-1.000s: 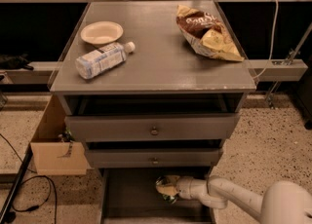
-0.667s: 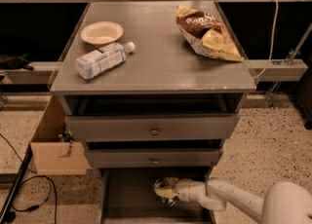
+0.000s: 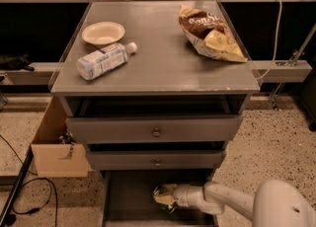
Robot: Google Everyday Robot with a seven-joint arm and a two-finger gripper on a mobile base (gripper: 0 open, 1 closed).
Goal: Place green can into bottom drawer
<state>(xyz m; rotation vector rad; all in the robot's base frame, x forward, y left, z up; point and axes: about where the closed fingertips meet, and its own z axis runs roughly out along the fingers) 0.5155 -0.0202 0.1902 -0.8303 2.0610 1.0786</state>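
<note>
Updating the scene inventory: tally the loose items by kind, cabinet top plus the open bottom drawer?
Water bottle: 1
Paper bowl: 1
Snack bag: 1, brown and yellow
Green can: 1, in the bottom drawer, with the gripper at it
Total: 4

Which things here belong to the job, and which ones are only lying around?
For the job: green can; gripper, holding the can inside the drawer; bottom drawer, pulled open.

Only lying around: bottle, bowl, chip bag, cardboard box.
</note>
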